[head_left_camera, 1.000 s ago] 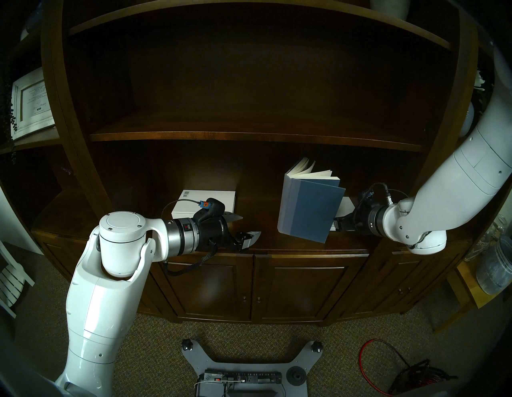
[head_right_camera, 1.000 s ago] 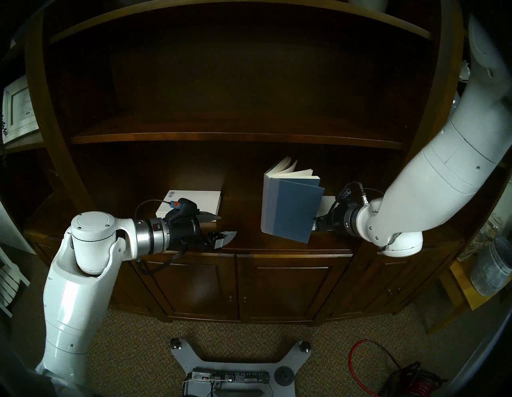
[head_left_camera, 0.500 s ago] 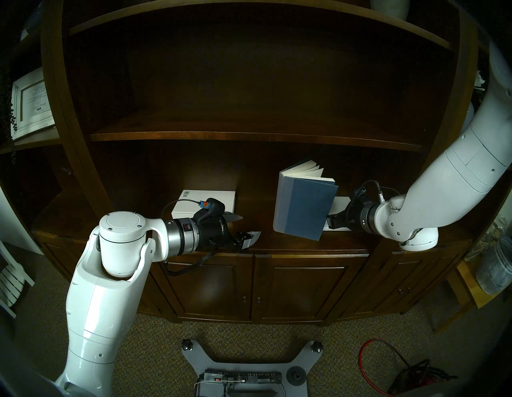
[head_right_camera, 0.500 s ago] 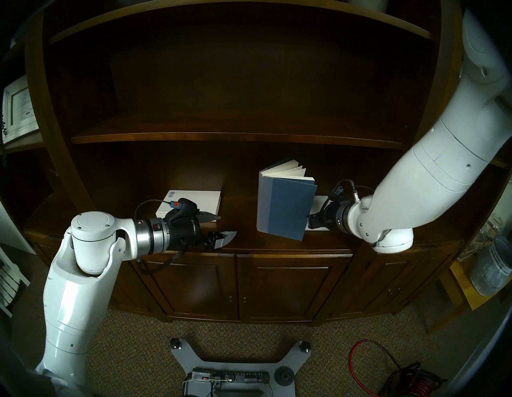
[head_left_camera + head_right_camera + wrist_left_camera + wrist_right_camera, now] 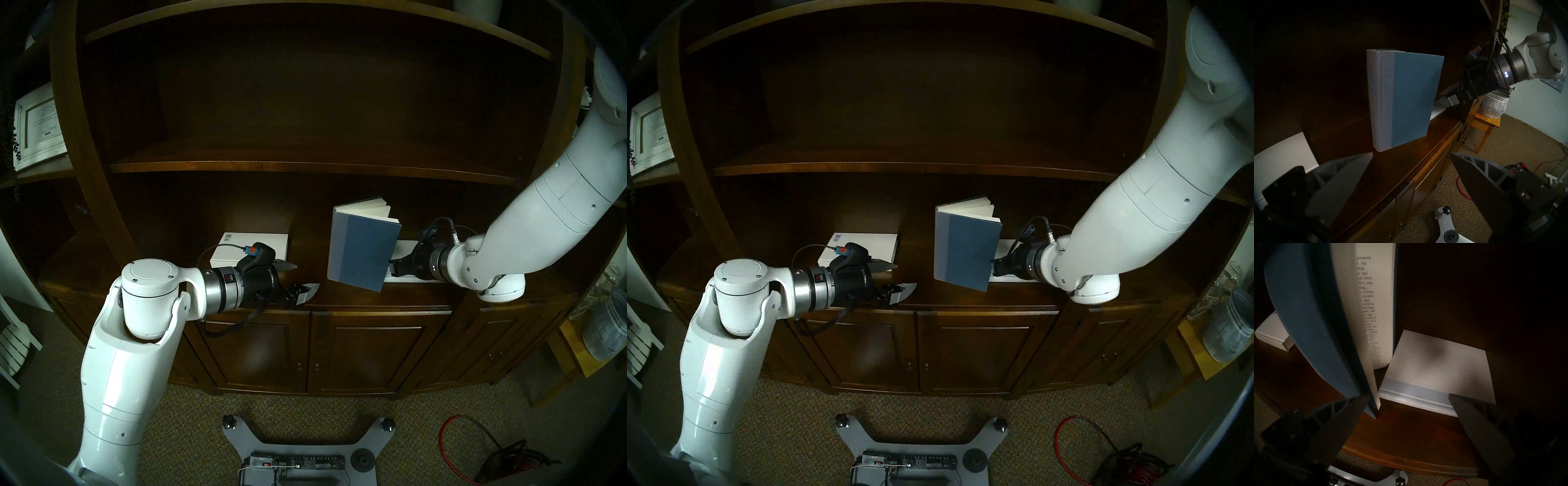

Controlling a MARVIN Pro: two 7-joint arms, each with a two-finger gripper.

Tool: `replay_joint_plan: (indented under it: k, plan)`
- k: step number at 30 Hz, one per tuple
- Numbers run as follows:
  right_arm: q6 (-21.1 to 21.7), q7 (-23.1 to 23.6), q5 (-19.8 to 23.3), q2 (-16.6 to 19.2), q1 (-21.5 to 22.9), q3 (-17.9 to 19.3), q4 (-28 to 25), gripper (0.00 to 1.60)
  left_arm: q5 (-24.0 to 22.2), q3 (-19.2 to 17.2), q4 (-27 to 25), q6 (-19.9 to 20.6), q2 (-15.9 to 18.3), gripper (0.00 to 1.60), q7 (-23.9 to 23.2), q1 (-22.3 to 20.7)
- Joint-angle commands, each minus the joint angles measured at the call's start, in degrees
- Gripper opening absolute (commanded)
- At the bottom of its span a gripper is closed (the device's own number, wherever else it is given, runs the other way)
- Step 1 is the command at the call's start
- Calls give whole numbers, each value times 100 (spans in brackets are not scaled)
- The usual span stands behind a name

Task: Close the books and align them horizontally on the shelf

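Pushing with spread right fingers [image 5: 1362, 405], the robot has nearly closed the upright blue book [image 5: 363, 247] on the shelf [image 5: 339, 298], beside the striped white book [image 5: 1437, 365] (left fingers [image 5: 290, 266] spread, idle).

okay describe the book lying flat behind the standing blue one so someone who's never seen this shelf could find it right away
Start at the wide dark wooden ledge above the cabinet doors and go toward its right end. Just right of the upright blue book lies a flat white book. Unlike the other white book on the left, it has a pale blue strip along its front edge.
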Motion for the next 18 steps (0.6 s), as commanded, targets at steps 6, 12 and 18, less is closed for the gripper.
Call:
replay_joint_plan:
  k: [6,12,18]
  plan:
    - [188,-42,134,-243,-43,418,376,160,-8,-8,-119,-12,-7,160,-1,-117]
    - [258,-59,176,-307,-127,474,463,160,-7,-8,-119,-11,-7,160,-1,-117]
    - [260,-12,178,-267,-98,427,455,160,-7,-8,-120,-10,-7,160,-1,-118]
